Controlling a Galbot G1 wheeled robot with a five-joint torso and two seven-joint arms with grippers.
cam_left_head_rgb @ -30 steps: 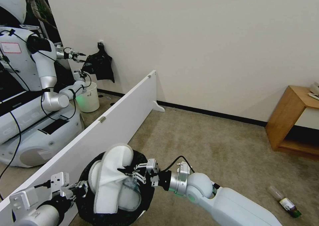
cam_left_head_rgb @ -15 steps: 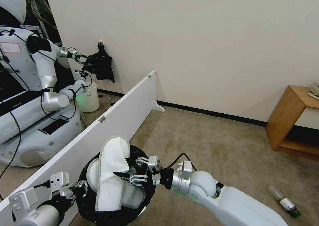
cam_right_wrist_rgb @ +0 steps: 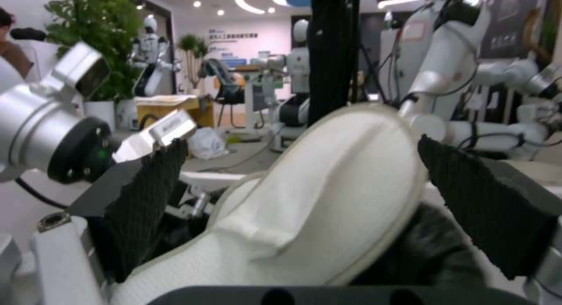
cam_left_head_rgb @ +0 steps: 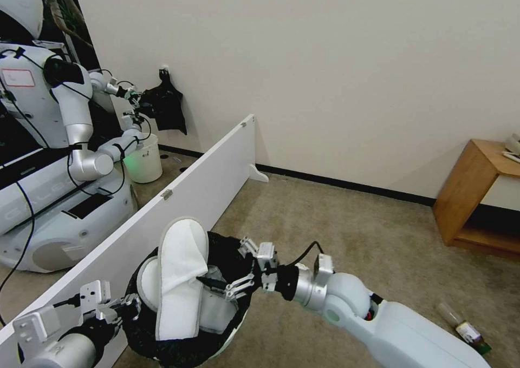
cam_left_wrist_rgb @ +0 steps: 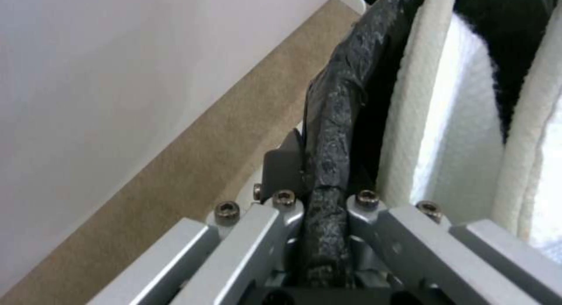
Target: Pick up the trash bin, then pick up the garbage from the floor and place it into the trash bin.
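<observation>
The trash bin (cam_left_head_rgb: 162,341), lined with a black bag, hangs low at the front left, and my left gripper (cam_left_head_rgb: 122,306) is shut on its rim. The left wrist view shows that grip close up, with the left gripper (cam_left_wrist_rgb: 325,199) pinching the crinkly bag edge (cam_left_wrist_rgb: 333,120). Two white slippers (cam_left_head_rgb: 179,270) stand upright inside the bin. My right gripper (cam_left_head_rgb: 222,265) is open over the bin's mouth, beside the taller slipper. In the right wrist view its black pads (cam_right_wrist_rgb: 146,199) stand wide on either side of that slipper (cam_right_wrist_rgb: 328,195). A clear green-capped bottle (cam_left_head_rgb: 465,329) lies on the carpet at the far right.
A long white partition board (cam_left_head_rgb: 189,195) runs along the left, right behind the bin. Beyond it stand another robot (cam_left_head_rgb: 59,140) and a plain white bin (cam_left_head_rgb: 143,159). A wooden cabinet (cam_left_head_rgb: 476,195) sits by the wall at the right.
My right gripper opened and let go of the slipper, then drew back a little to the right. The slipper now stands upright in the bin.
</observation>
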